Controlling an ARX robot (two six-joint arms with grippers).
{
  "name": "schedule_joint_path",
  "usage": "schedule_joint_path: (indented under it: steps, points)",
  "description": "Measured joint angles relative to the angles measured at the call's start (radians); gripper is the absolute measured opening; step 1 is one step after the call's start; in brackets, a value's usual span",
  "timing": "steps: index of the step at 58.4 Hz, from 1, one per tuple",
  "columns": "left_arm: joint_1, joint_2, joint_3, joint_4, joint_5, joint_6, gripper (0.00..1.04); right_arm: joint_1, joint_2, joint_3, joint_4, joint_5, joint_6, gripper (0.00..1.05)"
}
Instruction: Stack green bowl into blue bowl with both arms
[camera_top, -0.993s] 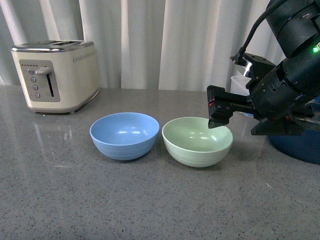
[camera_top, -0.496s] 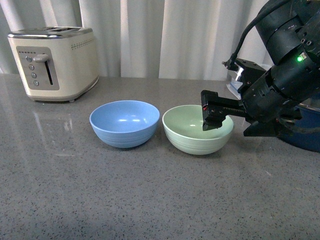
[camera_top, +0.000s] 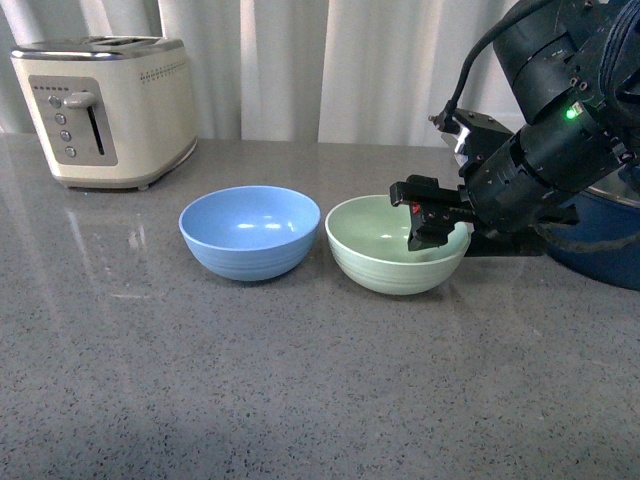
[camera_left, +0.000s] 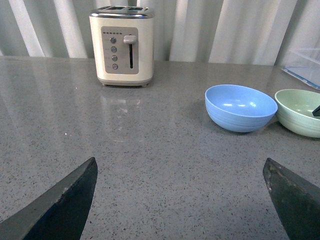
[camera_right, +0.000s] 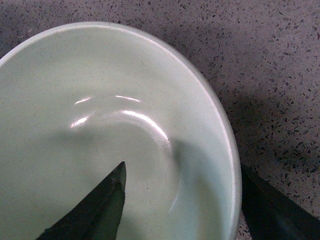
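The green bowl (camera_top: 385, 250) sits upright on the grey counter, right of the blue bowl (camera_top: 250, 230); the two are close but apart. My right gripper (camera_top: 432, 232) is open astride the green bowl's right rim, one finger inside the bowl and one outside. In the right wrist view the green bowl (camera_right: 100, 140) fills the frame, with the rim between the fingers (camera_right: 95, 210). My left gripper (camera_left: 180, 200) is open and empty low over the counter, well short of the blue bowl (camera_left: 240, 106) and the green bowl (camera_left: 300, 110).
A cream toaster (camera_top: 100, 110) stands at the back left, also in the left wrist view (camera_left: 121, 45). A dark navy pot (camera_top: 600, 240) sits behind my right arm at the right edge. White curtains hang behind the counter.
My right gripper has come down and slightly left, from above the green bowl's right side to straddling its rim. The bowls have not moved.
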Motion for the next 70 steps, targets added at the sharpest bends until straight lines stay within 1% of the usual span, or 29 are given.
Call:
schedule_joint_path:
  steps: [1, 8, 9, 14, 20, 22, 38, 47, 59, 70]
  points:
    - [0.0, 0.0, 0.0, 0.0, 0.0, 0.0, 0.98, 0.0, 0.0, 0.0, 0.002, 0.0, 0.0, 0.52]
    - [0.0, 0.0, 0.0, 0.0, 0.0, 0.0, 0.98, 0.0, 0.0, -0.002, 0.025, 0.004, -0.002, 0.36]
    - [0.0, 0.0, 0.0, 0.0, 0.0, 0.0, 0.98, 0.0, 0.0, -0.003, 0.029, 0.006, -0.002, 0.32]
    - [0.0, 0.0, 0.0, 0.0, 0.0, 0.0, 0.98, 0.0, 0.0, -0.008, 0.038, 0.007, -0.01, 0.21]
    - [0.0, 0.0, 0.0, 0.0, 0.0, 0.0, 0.98, -0.001, -0.004, -0.023, 0.045, 0.007, -0.021, 0.04]
    - [0.0, 0.0, 0.0, 0.0, 0.0, 0.0, 0.98, -0.001, -0.014, -0.026, 0.05, 0.002, -0.022, 0.01]
    - [0.0, 0.0, 0.0, 0.0, 0.0, 0.0, 0.98, -0.006, -0.059, -0.023, 0.033, 0.01, -0.063, 0.01]
    - [0.0, 0.0, 0.0, 0.0, 0.0, 0.0, 0.98, -0.004, -0.076, 0.062, -0.013, -0.001, -0.079, 0.01]
    - [0.0, 0.0, 0.0, 0.0, 0.0, 0.0, 0.98, 0.055, -0.096, 0.159, -0.051, -0.025, -0.087, 0.01]
    - [0.0, 0.0, 0.0, 0.0, 0.0, 0.0, 0.98, 0.118, -0.091, 0.19, -0.059, -0.036, -0.087, 0.01]
